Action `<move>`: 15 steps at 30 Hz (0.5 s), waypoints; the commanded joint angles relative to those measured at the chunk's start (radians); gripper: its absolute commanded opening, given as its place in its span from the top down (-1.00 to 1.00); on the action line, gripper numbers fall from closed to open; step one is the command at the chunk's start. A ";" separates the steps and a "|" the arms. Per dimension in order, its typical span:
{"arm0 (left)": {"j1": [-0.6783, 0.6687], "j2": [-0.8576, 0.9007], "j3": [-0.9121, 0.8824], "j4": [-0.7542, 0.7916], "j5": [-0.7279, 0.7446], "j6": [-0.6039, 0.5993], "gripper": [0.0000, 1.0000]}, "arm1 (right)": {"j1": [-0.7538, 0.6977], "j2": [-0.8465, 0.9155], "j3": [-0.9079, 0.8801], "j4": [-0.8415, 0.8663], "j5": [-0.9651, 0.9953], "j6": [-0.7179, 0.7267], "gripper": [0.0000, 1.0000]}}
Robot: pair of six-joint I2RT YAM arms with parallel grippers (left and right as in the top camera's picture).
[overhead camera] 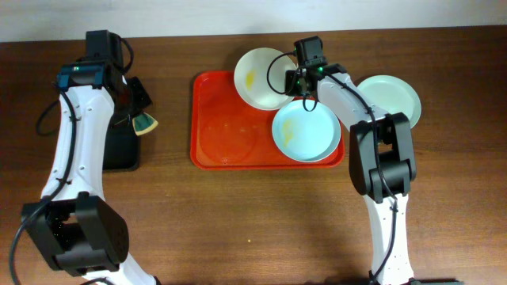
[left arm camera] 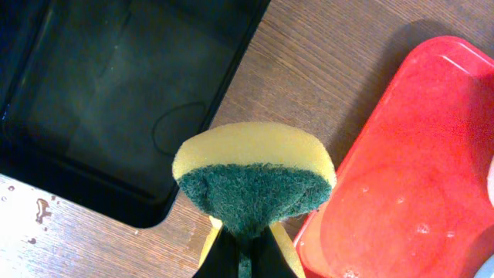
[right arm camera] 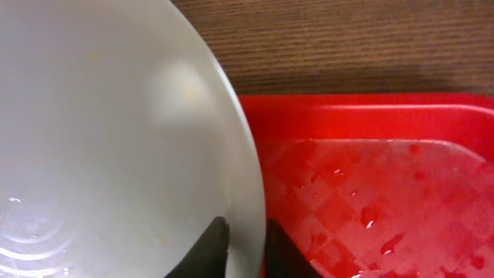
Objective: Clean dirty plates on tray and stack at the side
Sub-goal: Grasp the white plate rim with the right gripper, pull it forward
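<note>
A brown wooden table (overhead camera: 253, 229) was seen from above, with two white robot arms reaching away from its near edge. Nearest on the task side, a pale mint-blue round plate (overhead camera: 305, 131) with a faint yellowish mark lay in the near right corner of a large red-orange rectangular plastic tray (overhead camera: 218, 119). The tray sat in the middle of the table, its bare floor wet with droplets.

To the left, a black rectangular tray (overhead camera: 123, 150) lay beside the left arm. The left gripper (left arm camera: 245, 259) hung well above the gap between the two trays. Its jaws were pinched tight on a yellow sponge with a green scouring face (left arm camera: 255, 181), which bulged out beyond them.

Farther back on the right, a second pale mint-blue plate (overhead camera: 392, 95) rested on the bare table, off the tray and just beside the right arm.

Farthest of all, a white round plate (overhead camera: 257, 75) with a yellow smear lay across the tray's far rim. It partly overlapped the first mint-blue plate. The right gripper (right arm camera: 245, 243) had its jaws narrow, one finger (right arm camera: 208, 247) inside the white plate's edge and one outside, clamping the rim.
</note>
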 commanded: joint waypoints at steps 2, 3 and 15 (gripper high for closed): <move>-0.020 -0.006 -0.014 0.021 0.000 -0.012 1.00 | -0.002 -0.001 0.005 -0.001 -0.152 0.006 0.92; -0.024 -0.006 -0.028 0.033 -0.001 -0.012 1.00 | -0.001 -0.013 0.011 -0.012 -0.240 0.005 0.92; 0.019 -0.005 -0.067 0.107 -0.016 -0.017 1.00 | 0.208 -0.040 0.006 -0.314 -0.158 0.031 0.92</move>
